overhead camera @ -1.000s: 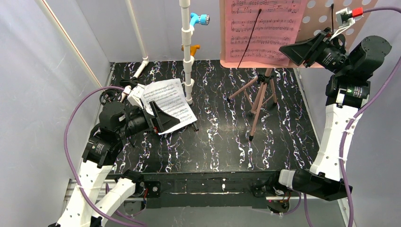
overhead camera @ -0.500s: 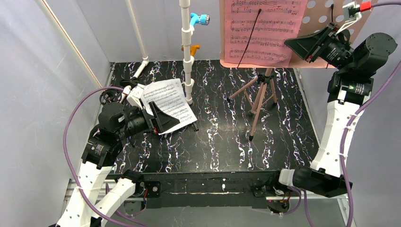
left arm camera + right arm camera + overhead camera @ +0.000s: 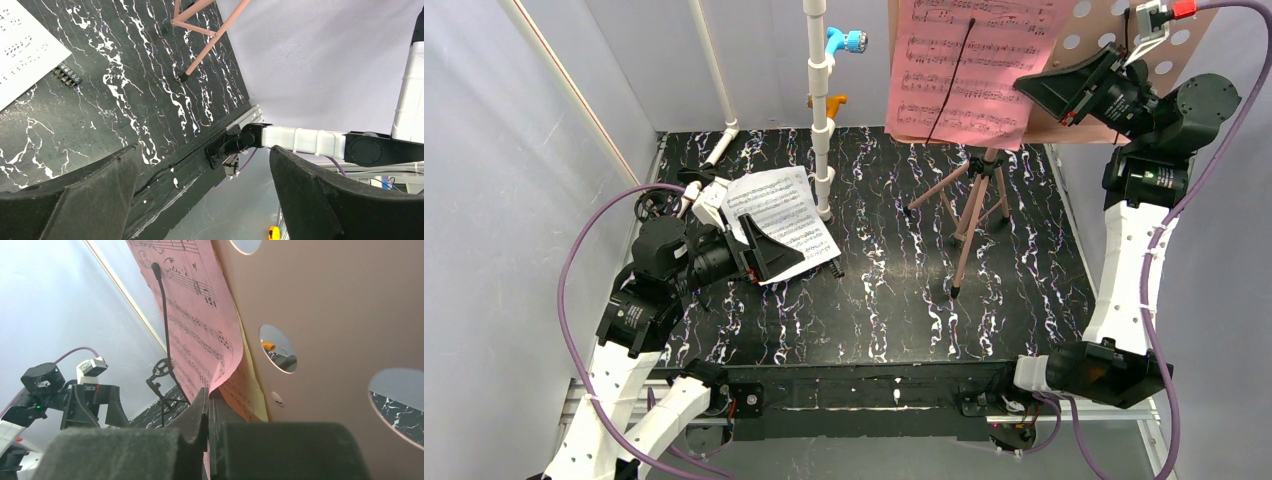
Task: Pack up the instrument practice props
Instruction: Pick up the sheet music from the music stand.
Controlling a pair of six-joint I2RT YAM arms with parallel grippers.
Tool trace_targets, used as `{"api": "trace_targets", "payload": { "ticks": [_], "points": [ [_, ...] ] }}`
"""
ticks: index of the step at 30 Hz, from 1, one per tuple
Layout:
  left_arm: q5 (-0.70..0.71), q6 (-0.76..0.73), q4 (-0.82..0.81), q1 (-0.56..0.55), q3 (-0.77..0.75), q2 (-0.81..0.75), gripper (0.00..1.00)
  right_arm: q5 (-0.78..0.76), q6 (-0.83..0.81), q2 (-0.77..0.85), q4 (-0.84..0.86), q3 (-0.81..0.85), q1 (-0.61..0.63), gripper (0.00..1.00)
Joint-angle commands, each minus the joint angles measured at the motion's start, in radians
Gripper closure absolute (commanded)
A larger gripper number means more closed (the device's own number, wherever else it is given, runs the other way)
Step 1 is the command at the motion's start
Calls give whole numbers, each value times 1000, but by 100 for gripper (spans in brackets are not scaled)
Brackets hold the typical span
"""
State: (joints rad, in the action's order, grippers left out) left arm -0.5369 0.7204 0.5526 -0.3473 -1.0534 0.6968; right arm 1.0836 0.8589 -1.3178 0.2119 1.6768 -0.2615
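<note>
The pink tripod music stand rises at the back right, its hole-punched desk up at the frame's top. A pink sheet-music page hangs on the desk under a thin black wire arm. My right gripper is shut on that page's right edge. In the right wrist view, the pink page runs down between the closed fingers of the gripper, and a yellow page lies behind it against the desk. A white page lies on the table at left. My left gripper hovers open over its near edge.
A white pipe frame with blue and orange fittings stands at back centre. A small black comb-like clip lies beside the white page. A tripod leg reaches toward mid-table. Grey walls enclose both sides.
My right gripper has closed on the pink page's right edge, and the page now hangs skewed to the left. The left arm has not moved.
</note>
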Motion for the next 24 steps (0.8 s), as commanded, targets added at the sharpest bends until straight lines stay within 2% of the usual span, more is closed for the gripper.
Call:
{"api": "trace_targets", "payload": {
  "ticks": [1, 2, 4, 10, 17, 24],
  "points": [
    [-9, 4, -16, -2, 0, -8, 2, -8, -140, 23, -86, 47, -7, 99],
    [-7, 3, -15, -3, -3, -9, 2, -49, -244, 20, -267, 118, -26, 99],
    [-5, -3, -4, -3, -10, -12, 2, -96, -391, 16, -426, 207, -66, 99],
    [3, -20, 19, -3, -22, -17, 2, -216, -581, 27, -639, 315, -139, 99],
    [3, -24, 19, -2, -43, -5, 2, -414, -794, 26, -813, 494, -158, 99],
    [3, -23, 23, -3, -44, -10, 2, -570, -857, 34, -860, 588, -159, 99]
  ]
}}
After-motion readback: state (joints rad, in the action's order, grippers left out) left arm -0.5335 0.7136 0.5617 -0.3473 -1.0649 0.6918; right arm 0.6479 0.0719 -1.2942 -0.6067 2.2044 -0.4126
